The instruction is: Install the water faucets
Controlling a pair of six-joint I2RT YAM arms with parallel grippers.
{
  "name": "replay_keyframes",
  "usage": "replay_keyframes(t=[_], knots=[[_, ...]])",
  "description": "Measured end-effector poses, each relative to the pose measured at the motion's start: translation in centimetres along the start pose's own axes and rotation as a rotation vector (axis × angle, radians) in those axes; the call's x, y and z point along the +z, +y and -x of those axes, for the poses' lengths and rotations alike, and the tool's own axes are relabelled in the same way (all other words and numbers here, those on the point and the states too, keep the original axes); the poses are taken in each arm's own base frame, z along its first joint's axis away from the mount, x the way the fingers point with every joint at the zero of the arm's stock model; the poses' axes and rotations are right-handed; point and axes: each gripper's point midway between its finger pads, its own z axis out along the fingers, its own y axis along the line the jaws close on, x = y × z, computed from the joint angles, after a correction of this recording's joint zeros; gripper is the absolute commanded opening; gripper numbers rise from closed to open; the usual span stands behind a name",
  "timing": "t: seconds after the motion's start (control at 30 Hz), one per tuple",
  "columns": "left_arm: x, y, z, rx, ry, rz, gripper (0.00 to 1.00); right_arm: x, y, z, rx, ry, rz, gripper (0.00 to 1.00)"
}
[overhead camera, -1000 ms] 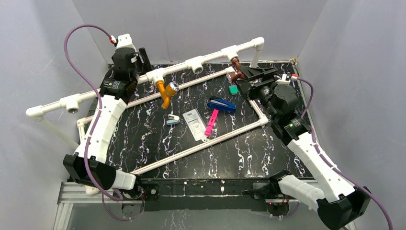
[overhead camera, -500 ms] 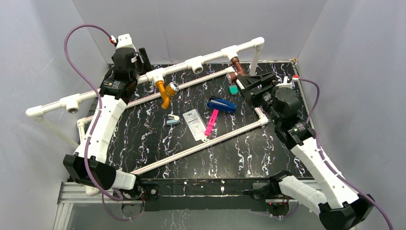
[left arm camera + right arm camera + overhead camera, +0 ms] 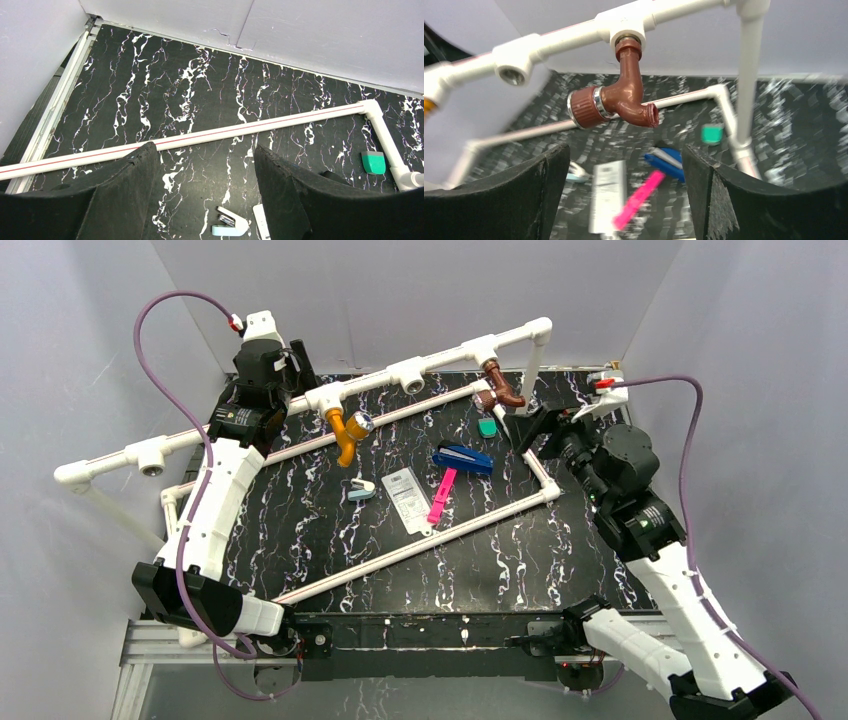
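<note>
Right wrist view, right gripper (image 3: 623,150) spread near brown faucet (image 3: 616,102), left gripper (image 3: 204,147) spread, card (image 3: 405,492) print unreadable

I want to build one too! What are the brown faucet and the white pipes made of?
The brown faucet looks like glossy plastic: smooth, with bright highlights and a ridged knob. Its silvery ring could be metal or shiny coating. The white pipes look like matte plastic tube with chunky moulded joints.

The brown faucet (image 3: 626,97) is glossy plastic with a shiny silvery ring (image 3: 596,102), the white pipe tee (image 3: 626,22) above it smooth plastic, the marbled black table (image 3: 200,85) below it faintly sheened.
</note>
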Motion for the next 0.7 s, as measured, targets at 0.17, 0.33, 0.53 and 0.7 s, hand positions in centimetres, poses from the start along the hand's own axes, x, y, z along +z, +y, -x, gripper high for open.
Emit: replay_keyframes(t=[0.17,0.33,0.53,0.7], knots=[[0.0,0.0,0.0,0.0,0.0,0.0,0.69,-1.1,-0.4,1.0,-0.428,-0.018,0.064,0.9],[0.0,0.0,0.0,0.0,0.0,0.0,0.69,-1.6,-0.9,1.0,-0.847,-0.009,0.136,0.91],[0.1,0.0,0.0,0.0,0.001,-0.002,0.69,-1.0,-1.0,1.3,-1.219,-0.031,0.201,0.92],[0.1,-0.1,-0.1,0.0,0.002,-0.003,0.69,0.5,-1.0,1.3,-1.454,-0.061,0.228,0.91]])
